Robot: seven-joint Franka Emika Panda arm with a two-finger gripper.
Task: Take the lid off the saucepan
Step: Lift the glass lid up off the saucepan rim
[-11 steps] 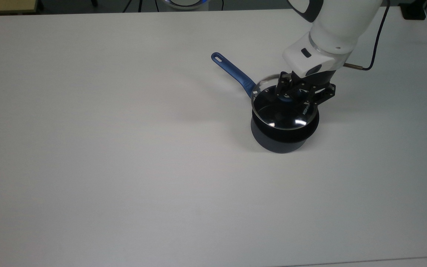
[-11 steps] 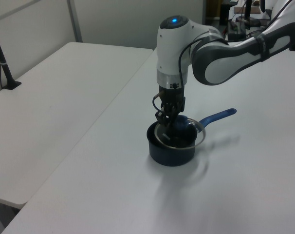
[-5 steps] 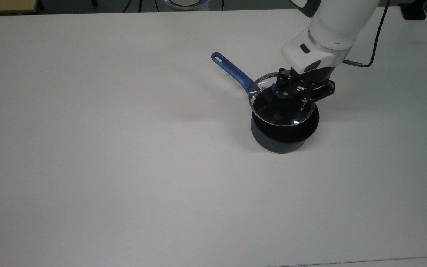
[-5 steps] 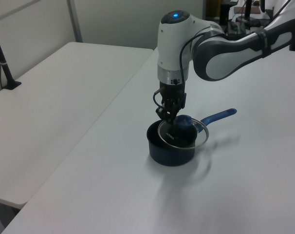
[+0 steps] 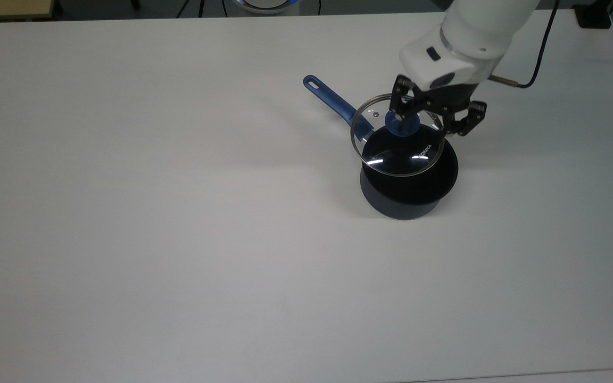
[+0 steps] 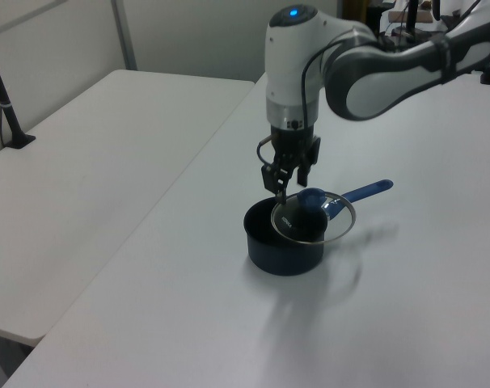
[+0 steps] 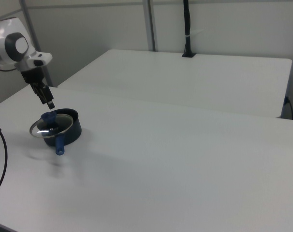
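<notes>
Pincer (image 5: 428,118) spread and empty above lid (image 5: 398,142), lid shifted partly off saucepan (image 5: 407,183), bare white table (image 5: 179,213) around.

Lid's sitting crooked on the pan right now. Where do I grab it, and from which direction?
Take the lid by its blue centre knob, coming straight down from above with a finger on each side. The knob is the only raised part. The glass disc is flat and thin-rimmed, and it lies off-centre on the saucepan, overhanging toward the handle. The gripper hangs open just above.
</notes>
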